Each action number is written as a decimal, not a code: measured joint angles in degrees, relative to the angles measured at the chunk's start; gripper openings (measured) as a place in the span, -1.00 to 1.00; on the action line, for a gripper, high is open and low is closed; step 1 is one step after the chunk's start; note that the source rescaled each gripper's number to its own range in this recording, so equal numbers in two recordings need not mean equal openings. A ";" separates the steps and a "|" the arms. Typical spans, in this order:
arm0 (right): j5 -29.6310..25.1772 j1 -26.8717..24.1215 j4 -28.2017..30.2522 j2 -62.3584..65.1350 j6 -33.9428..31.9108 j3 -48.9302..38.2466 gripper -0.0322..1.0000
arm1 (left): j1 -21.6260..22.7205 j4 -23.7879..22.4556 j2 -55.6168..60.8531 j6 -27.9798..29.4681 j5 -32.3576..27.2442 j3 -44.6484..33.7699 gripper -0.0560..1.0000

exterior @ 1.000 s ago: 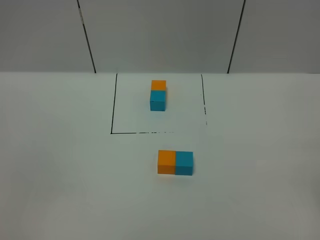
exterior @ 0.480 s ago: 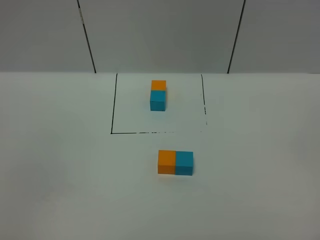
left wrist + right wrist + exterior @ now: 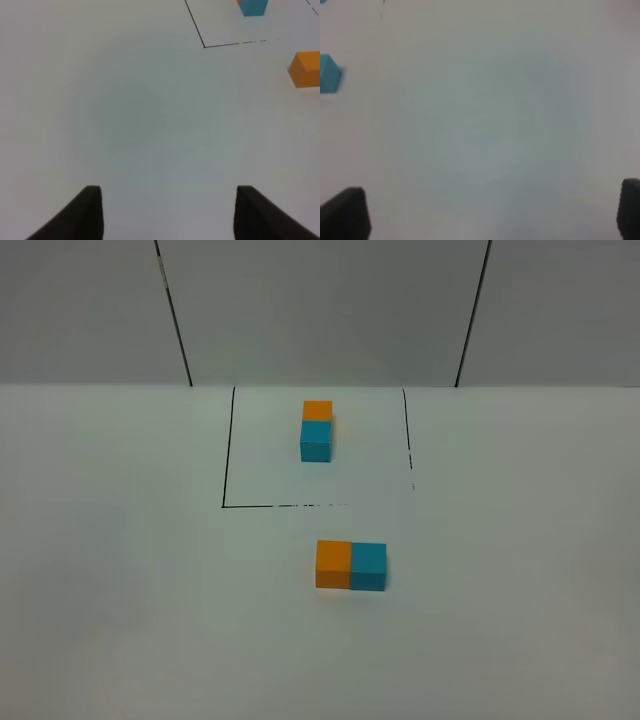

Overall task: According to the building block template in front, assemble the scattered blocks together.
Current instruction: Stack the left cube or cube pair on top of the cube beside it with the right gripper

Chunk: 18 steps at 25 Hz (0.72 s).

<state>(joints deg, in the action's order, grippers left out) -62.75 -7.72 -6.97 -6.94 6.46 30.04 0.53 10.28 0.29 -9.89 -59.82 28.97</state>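
Observation:
The template, a small orange cube (image 3: 317, 410) behind a cyan cube (image 3: 316, 440), stands inside the black outlined square (image 3: 228, 450) at the back. The scattered orange cube (image 3: 333, 564) and cyan cube (image 3: 368, 566) sit side by side and touching in front of the square, orange on the left. Neither gripper shows in the exterior view. The left gripper (image 3: 167, 212) is partly closed and empty over bare table, with the orange cube (image 3: 305, 69) and the template's cyan cube (image 3: 253, 7) in its view. The right gripper (image 3: 485, 215) is open and empty, with the cyan cube (image 3: 327, 73) at its view's edge.
The white table (image 3: 130, 590) stretches all around the cubes. A grey wall (image 3: 320, 310) with two dark seams stands behind the table.

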 joint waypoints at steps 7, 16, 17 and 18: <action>1.13 6.40 -0.05 4.18 -0.36 -1.40 1.00 | 0.00 0.00 0.00 0.00 0.00 0.00 -0.45; 1.73 8.02 0.61 5.21 -1.79 -1.56 1.00 | 0.00 0.00 0.00 0.00 0.00 0.00 -0.45; 1.86 8.02 0.81 6.02 -2.20 -1.56 1.00 | 0.00 0.00 0.00 0.00 0.00 0.00 -0.45; 1.85 8.02 1.18 6.62 -2.62 -1.56 1.00 | 0.00 0.00 0.00 0.00 0.00 0.00 -0.45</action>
<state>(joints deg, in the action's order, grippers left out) -60.89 0.30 -5.79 -0.32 3.84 28.48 0.53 10.28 0.29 -9.89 -59.82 28.97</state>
